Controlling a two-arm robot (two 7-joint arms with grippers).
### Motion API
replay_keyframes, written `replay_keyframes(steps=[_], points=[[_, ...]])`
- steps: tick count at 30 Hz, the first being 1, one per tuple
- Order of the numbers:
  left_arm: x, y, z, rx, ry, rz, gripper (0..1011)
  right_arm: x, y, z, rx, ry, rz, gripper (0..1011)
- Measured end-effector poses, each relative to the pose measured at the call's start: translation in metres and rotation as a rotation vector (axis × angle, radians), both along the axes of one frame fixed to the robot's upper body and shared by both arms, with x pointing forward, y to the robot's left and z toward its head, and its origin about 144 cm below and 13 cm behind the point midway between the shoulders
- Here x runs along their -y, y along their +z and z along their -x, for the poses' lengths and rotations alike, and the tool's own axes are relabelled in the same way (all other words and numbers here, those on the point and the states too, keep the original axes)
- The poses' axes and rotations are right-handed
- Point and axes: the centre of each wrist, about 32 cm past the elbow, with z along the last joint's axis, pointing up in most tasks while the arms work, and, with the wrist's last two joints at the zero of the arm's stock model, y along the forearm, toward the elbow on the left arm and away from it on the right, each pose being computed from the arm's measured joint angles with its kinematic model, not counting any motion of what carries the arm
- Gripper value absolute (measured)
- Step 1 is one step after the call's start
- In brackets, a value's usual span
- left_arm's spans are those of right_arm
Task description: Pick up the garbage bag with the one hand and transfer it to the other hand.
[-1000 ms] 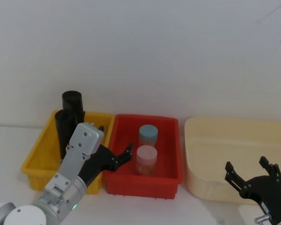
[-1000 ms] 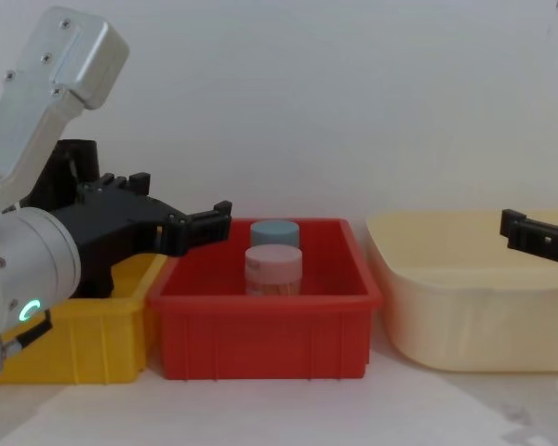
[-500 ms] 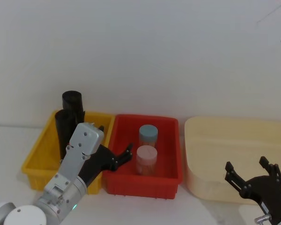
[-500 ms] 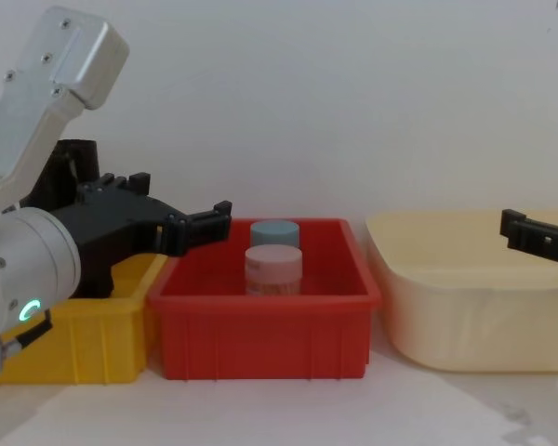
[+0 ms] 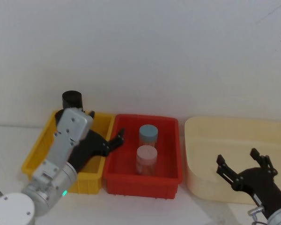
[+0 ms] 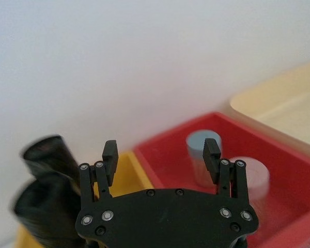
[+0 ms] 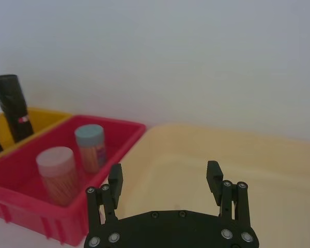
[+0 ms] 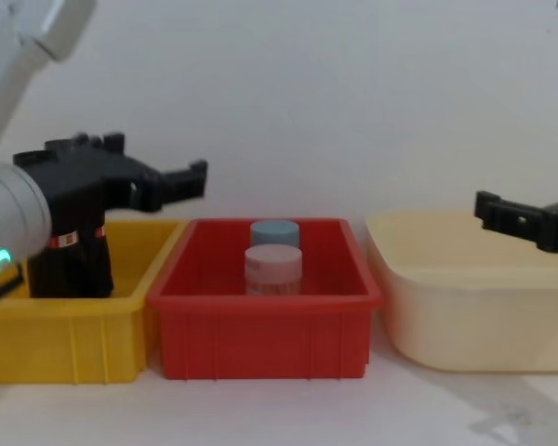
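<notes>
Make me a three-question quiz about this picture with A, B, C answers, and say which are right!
1. How many jars stand in the red bin? A) one B) two C) four
2. The left gripper by the black rolls and the right gripper above the cream tub are both: A) open B) shut empty C) shut on jars
3. Where do the black rolls stand? A) red bin B) cream tub C) yellow bin
Answers: 1 B, one blue-lidded, one pale-lidded. 2 A, each gapes wide, holding nothing. 3 C, both rise from the yellow bin.

Right pincer [image 7: 164, 177] spread wide, cream tub [image 7: 279, 168] beyond
</notes>
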Motion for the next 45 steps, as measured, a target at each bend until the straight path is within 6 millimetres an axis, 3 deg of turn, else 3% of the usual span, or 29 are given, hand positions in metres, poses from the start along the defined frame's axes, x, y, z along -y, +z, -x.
replay_keyframes(steps=[8,14,24,33,45], points=[[-0.026,0.033,0.003,0.062,0.057,0.007,1002,-0.012,0.013,-0.015,0.019,0.08,-0.013,999],[-0.057,0.058,0.015,0.093,0.128,0.017,1001,-0.025,0.025,-0.03,0.033,0.159,-0.027,999],[-0.12,0.092,0.056,0.093,0.243,0.085,1001,-0.055,0.048,-0.063,0.038,0.315,-0.048,999],[-0.158,0.103,0.081,0.06,0.249,0.158,1001,-0.083,0.063,-0.092,-0.009,0.444,-0.047,999],[-0.183,0.1,0.083,0.014,0.141,0.216,1002,-0.114,0.068,-0.12,-0.116,0.553,0.002,999]])
